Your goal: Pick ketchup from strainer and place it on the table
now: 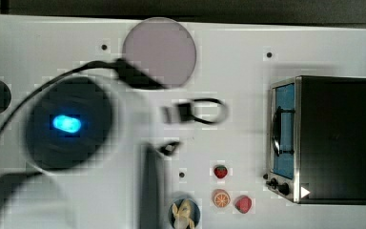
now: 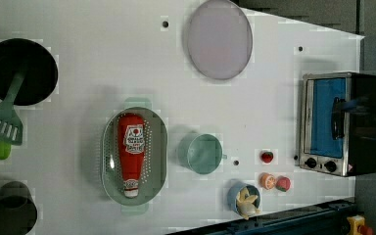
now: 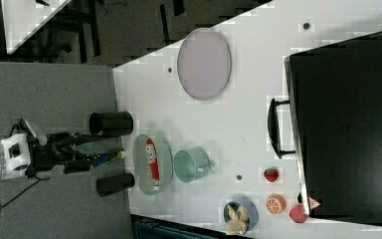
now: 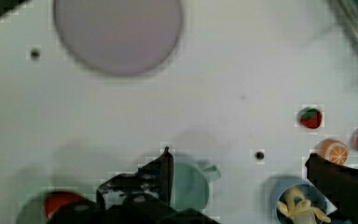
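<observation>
Ketchup point(image 2: 131, 152) lies lengthwise in the strainer point(image 2: 108, 161), cap toward the left view's bottom, white label facing up. The strainer sits on the table point(image 2: 103, 58), with a green cup point(image 2: 200, 153) just beside it on the left view's right. In the right view the bottle point(image 3: 151, 164) shows as a red strip inside the pale basket point(image 3: 140, 167), and the cup point(image 3: 189, 166) stands next to it.

The gripper point(image 4: 237, 161) hangs above the table, well clear of the bottle. In the wrist view its two dark fingers point(image 4: 161, 172) stand wide apart with nothing between them but the tabletop and cup point(image 4: 191, 186) below; a bit of the ketchup point(image 4: 58, 203) shows near the picture's edge. In the right view the arm point(image 3: 40, 152) reaches in from the right view's left, beyond the table edge.

A grey-lilac plate point(image 2: 219, 39) lies farther off on the table. Toward the left view's right stands a small oven point(image 2: 340, 125) with a blue door. Near it are a strawberry point(image 2: 267, 156), an orange slice point(image 2: 268, 180) and a blue bowl point(image 2: 235, 193) holding a banana.
</observation>
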`<act>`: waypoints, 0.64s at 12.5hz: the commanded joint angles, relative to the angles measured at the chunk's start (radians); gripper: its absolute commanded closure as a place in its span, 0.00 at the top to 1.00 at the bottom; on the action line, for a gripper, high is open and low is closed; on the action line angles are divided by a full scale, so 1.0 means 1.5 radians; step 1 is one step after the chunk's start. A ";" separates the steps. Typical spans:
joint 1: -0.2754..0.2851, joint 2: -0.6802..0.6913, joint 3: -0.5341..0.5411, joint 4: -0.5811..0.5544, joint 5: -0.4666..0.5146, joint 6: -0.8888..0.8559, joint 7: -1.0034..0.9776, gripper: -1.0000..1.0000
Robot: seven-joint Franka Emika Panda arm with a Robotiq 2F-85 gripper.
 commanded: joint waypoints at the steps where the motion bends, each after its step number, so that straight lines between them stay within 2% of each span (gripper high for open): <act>1: 0.031 0.054 0.101 -0.015 0.006 0.051 0.023 1.00; 5: 0.035 0.136 0.213 -0.017 0.006 0.136 0.025 1.00; 8: 0.040 0.205 0.270 -0.035 0.003 0.212 0.031 1.00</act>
